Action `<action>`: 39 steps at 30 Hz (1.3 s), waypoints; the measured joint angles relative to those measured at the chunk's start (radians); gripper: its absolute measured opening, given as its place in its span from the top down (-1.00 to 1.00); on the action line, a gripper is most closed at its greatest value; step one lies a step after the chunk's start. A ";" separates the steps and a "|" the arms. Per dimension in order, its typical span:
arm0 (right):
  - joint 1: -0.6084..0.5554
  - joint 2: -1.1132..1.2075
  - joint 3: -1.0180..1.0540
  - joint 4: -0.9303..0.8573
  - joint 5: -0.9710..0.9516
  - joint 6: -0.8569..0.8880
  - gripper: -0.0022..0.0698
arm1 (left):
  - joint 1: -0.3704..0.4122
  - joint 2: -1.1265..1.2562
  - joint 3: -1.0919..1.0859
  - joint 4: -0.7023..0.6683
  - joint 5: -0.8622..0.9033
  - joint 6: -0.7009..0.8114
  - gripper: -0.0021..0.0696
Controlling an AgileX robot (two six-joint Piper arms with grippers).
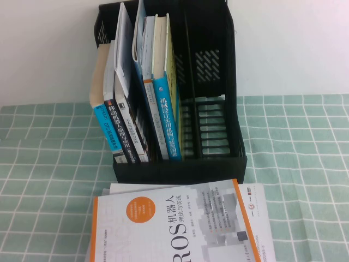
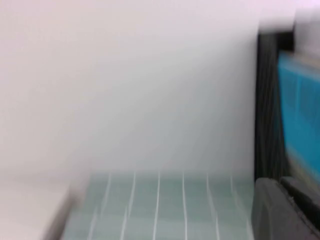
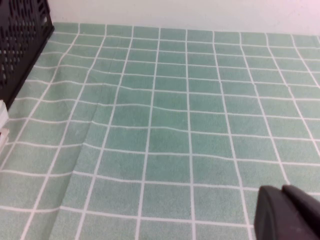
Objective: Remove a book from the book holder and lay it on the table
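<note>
The book, thick with a bright blue spine and white Chinese characters, stands upright in a middle compartment of the black book holder. Neither arm shows in the high view. In the left wrist view my left gripper is shut and empty, well above the table, just beside the holder's wall. A blue book face shows there; I cannot tell which book it is. My right gripper is shut and empty above the mint-green grid cloth, well away from the holder.
A white-and-orange "ROS" book lies flat on the table in front of the holder. A thinner blue-spined book and a dark-spined one stand in the left compartments. The holder's right compartments hold nothing. A white wall is behind.
</note>
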 joint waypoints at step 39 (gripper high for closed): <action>0.000 0.000 0.000 0.000 0.000 0.000 0.95 | 0.000 0.033 -0.039 0.166 -0.216 -0.371 0.95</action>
